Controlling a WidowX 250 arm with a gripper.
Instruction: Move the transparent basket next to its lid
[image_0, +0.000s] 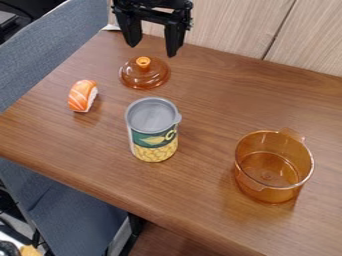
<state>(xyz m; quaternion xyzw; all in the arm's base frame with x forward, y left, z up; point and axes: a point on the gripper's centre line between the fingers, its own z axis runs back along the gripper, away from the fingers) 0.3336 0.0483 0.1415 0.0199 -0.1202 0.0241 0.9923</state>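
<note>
While the transparent basket (270, 167) sat at the lower right, the gripper (155, 47) hung spread and empty at the upper left — probably to leave room before crossing.

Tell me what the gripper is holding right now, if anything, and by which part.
Nothing is held: the gripper hangs open above the table, nothing between its fingers.
</note>
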